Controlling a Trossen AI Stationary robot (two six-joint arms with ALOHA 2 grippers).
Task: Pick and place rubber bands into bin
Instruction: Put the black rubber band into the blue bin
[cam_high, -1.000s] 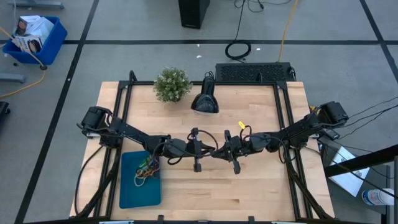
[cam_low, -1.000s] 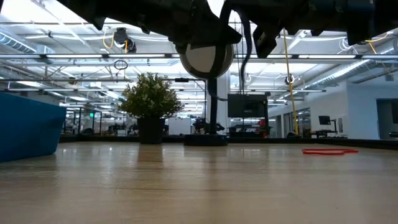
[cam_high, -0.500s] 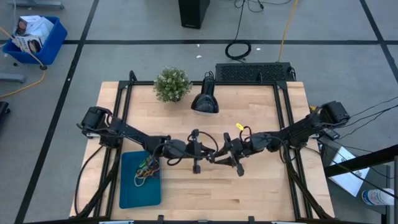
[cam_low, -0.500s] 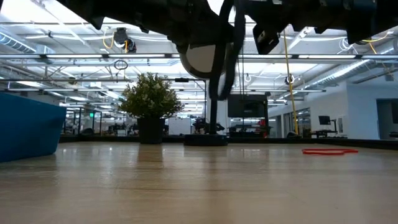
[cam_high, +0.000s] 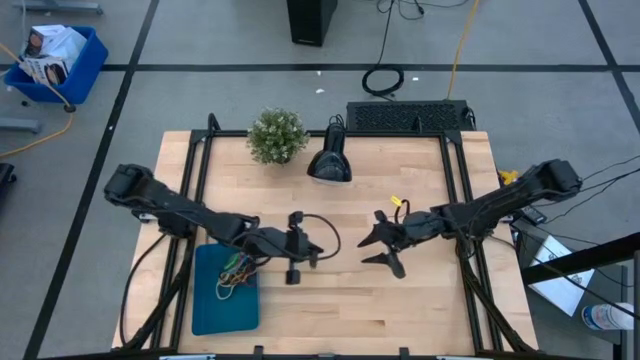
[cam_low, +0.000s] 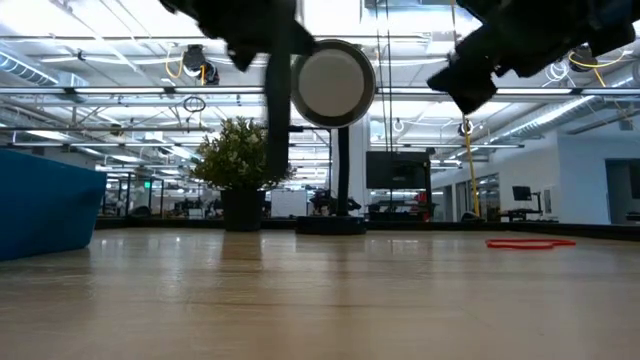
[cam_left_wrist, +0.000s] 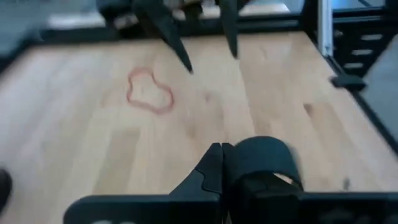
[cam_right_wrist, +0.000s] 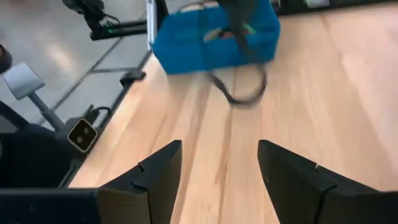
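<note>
Nearest the table's front edge, the bin (cam_high: 205, 310) already holds a tangle of rubber bands (cam_high: 238, 268). Your left gripper (cam_high: 305, 255) hovers just beside its far corner, jaws pressed together; a dark loop (cam_right_wrist: 242, 93) hangs under it, though blur leaves unsure what it is. The bin lies back toward the left arm's base. Farther across, your right gripper (cam_high: 386, 244) stands wide apart and empty. A red band (cam_left_wrist: 149, 96) lies flat near its fingertips, so the right arm is nearer
</note>
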